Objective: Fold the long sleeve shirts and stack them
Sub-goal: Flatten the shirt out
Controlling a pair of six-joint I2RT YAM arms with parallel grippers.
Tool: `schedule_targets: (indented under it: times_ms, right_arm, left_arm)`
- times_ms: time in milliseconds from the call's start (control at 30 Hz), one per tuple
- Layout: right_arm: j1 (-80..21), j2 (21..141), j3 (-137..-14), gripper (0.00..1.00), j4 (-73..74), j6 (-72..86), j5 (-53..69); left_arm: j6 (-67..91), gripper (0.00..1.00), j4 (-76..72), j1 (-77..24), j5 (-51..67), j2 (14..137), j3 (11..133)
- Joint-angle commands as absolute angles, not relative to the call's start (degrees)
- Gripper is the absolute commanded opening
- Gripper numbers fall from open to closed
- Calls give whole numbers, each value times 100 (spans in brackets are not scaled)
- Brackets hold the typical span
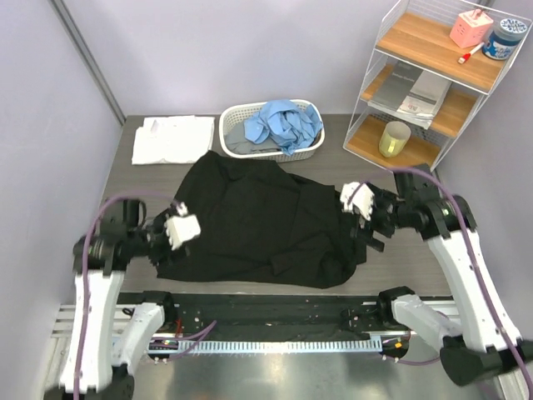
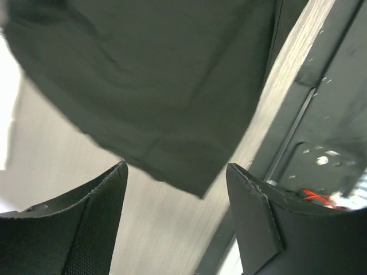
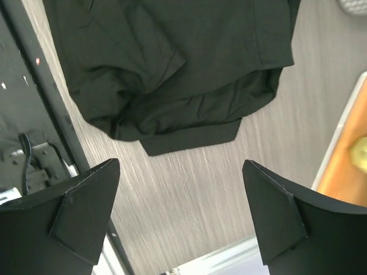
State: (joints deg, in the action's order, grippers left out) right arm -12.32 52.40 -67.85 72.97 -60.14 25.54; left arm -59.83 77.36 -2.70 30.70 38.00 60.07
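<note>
Left end effector [image 2: 175,172] and right end effector [image 3: 180,166] gape empty, well clear of the shirt [image 1: 258,218] below.

Black shirt [image 1: 258,221]: soft matt cloth. Table [image 1: 333,162]: smooth grey wood-grain. Basket [image 1: 310,150]: white plastic. My left pads [image 2: 97,229]: matt black, finely textured.

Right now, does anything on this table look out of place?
The black shirt lies rumpled and unfolded mid-table, and a light blue shirt sits crumpled in the white basket. The white shirt looks neatly folded.
</note>
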Motion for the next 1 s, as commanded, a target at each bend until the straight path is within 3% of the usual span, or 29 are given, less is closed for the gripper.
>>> schedule_targets:
  times_ms: [0,100,200,433,700,967]
  right_arm:
    - [-1230,6562,-7057,90,6305,-4845,2549]
    - [-1265,7670,-7145,71,5908,-4186,2479]
    - [-1335,8454,-7093,61,5564,-3807,2356]
    - [-1529,9500,-6320,49,4799,-3629,1627]
    - [-1257,10116,-6195,44,4377,-3788,940]
    - [-835,10116,-7636,56,5150,-3814,1739]
  left_arm:
    - [-4636,68,6675,-255,2971,5490,6292]
    - [-4343,63,5962,-333,2629,6633,6407]
    - [-4377,55,5626,-588,2102,7443,6329]
    - [-4429,45,4747,-1300,845,8507,5565]
    - [-4448,39,4368,-1608,290,8850,4764]
    - [-3666,49,4886,-1591,1168,8702,5422]
